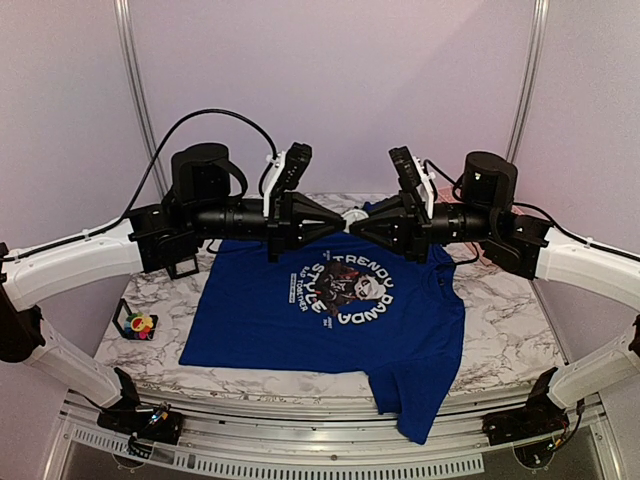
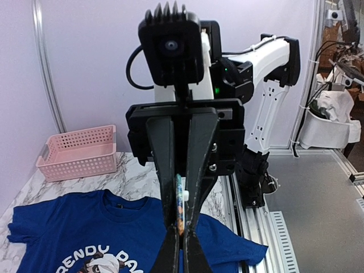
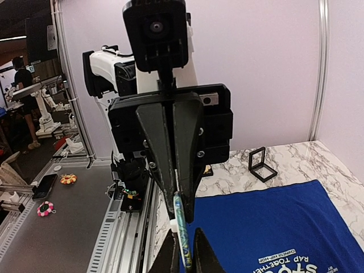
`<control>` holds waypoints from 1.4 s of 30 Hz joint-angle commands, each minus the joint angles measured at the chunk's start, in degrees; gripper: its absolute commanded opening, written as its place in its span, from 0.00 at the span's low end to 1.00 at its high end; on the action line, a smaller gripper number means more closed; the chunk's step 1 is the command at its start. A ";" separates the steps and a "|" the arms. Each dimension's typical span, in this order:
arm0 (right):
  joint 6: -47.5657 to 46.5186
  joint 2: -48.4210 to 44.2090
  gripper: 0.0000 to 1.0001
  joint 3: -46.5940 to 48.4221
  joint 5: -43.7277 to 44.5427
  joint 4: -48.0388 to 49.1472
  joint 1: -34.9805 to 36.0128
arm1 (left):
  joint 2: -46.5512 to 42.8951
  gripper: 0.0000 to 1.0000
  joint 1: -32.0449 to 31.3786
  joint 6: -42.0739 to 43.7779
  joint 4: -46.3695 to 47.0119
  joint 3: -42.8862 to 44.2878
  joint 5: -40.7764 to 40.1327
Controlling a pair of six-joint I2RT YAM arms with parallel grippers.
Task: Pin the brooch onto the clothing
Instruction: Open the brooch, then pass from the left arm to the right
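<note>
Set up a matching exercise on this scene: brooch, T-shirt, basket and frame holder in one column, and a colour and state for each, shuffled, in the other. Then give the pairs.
Things:
1. brooch
2. T-shirt
3. basket
4. frame holder

Colour and state:
A. black, open, standing on the table
B. multicoloured, edge-on between two sets of jaws
C. pink lattice, past the shirt
D. royal blue, spread out print-up

Pairs: 1-B, 2-D, 3-C, 4-A.
</note>
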 commanded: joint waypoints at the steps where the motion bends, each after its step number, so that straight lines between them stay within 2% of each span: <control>1: 1.50 1.02 0.06 0.60 2.95 1.01 0.03 | -1.70 0.00 -1.42 3.77 0.15 -1.33 0.75; 7: 2.43 2.58 0.03 1.49 5.10 -0.24 0.05 | -2.06 0.00 -2.20 5.97 -0.32 -1.48 1.29; 10: 2.54 2.63 0.05 1.75 6.71 -0.88 0.07 | -2.22 0.00 -2.52 6.81 -0.45 -1.60 1.42; 18: -0.64 3.67 0.37 2.88 5.14 -2.52 0.29 | -2.24 0.00 -2.71 5.19 0.58 -1.85 -0.12; 24: -10.60 -0.83 0.53 1.41 -1.90 -11.19 0.68 | -2.62 0.00 -1.22 5.13 0.07 -1.93 -1.99; 27: -14.44 -5.25 0.57 0.13 -0.89 -16.04 0.66 | -2.93 0.00 -1.15 7.93 -0.69 -1.93 -2.03; 33: -14.04 -10.39 0.55 -0.06 6.81 -17.02 0.60 | -2.57 0.00 -1.47 8.44 -0.43 -2.02 -1.17; 36: -12.62 -9.27 0.48 1.14 9.08 -15.82 0.56 | -2.56 0.00 -1.89 9.22 -1.00 -1.81 -1.10; 39: -12.44 -6.98 0.33 3.04 8.28 -14.57 0.57 | -2.57 0.00 -2.07 9.20 -1.94 -1.52 -1.41; 42: -12.89 -5.68 0.33 3.78 4.97 -12.03 0.55 | -2.62 0.00 -2.20 9.15 -2.38 -1.57 -1.48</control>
